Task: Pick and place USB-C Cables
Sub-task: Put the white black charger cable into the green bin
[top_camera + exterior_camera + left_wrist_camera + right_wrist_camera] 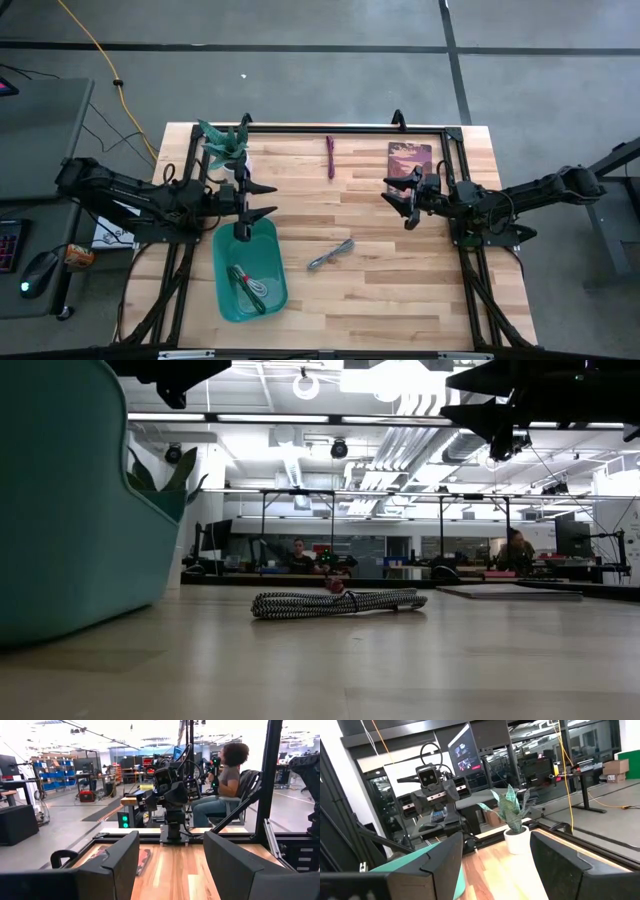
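Between picks: left end effector [262,199] open above teal bin [275,243], right end effector [403,201] open, empty; next, grasp grey cable [331,254] mid-counter.

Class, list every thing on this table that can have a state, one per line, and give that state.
Left gripper: open, empty, above the teal bin's far end.
Right gripper: open, empty, above bare table.
Teal bin: upright, holding two cables.
Green cable: bundled, inside the bin.
White and red cable: coiled, inside the bin.
Grey cable: bundled, lying on the table, outside the bin.
Maroon cable: lying straight near the far edge, outside the bin.
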### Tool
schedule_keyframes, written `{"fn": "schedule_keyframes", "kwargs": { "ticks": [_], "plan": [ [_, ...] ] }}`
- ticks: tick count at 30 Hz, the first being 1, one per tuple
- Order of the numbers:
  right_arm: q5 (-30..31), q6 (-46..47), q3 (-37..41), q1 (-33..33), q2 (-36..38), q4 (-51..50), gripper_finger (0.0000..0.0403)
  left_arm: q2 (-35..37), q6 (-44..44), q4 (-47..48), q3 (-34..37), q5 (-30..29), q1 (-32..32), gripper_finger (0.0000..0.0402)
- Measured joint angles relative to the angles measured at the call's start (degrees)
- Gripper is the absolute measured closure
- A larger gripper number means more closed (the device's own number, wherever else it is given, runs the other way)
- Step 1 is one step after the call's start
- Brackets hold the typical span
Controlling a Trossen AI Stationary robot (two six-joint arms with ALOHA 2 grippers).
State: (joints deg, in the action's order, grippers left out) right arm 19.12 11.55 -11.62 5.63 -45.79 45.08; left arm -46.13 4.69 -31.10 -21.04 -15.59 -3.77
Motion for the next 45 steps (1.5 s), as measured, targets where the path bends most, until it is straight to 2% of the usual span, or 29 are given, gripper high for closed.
{"fn": "schedule_keyframes", "kwargs": {
  "ticks": [9,17,24,28,34,41,45],
  "plan": [
    [0.33,1.97,0.00,0.00,-0.01,-0.12,0.0178,0.00,0.00,0.01,0.00,0.00,0.00,0.0200],
    [-3.26,3.02,0.00,0.02,-0.01,-0.94,0.0178,-0.02,0.00,-0.01,0.00,0.00,0.00,0.0200],
    [-11.80,-2.17,-0.72,0.04,-2.81,2.87,0.0178,-0.04,0.00,-0.45,0.00,-0.02,0.00,0.0200],
    [-12.34,-4.24,-5.06,0.09,-8.24,-0.43,0.0178,-0.04,0.78,-0.36,0.00,-0.02,0.00,0.0200],
    [-15.27,2.85,-15.65,1.64,-22.16,-17.57,0.0178,-0.04,3.45,-0.38,0.00,-0.02,0.00,0.0200],
    [-24.13,1.45,-28.84,3.21,-35.94,-34.74,0.0178,-0.04,3.45,-0.61,0.00,-0.02,0.00,0.0200],
    [-26.56,1.46,-34.83,4.07,-41.90,-41.68,0.0178,-0.04,3.46,-0.45,0.00,-0.03,-0.01,0.0200]
  ]
}}
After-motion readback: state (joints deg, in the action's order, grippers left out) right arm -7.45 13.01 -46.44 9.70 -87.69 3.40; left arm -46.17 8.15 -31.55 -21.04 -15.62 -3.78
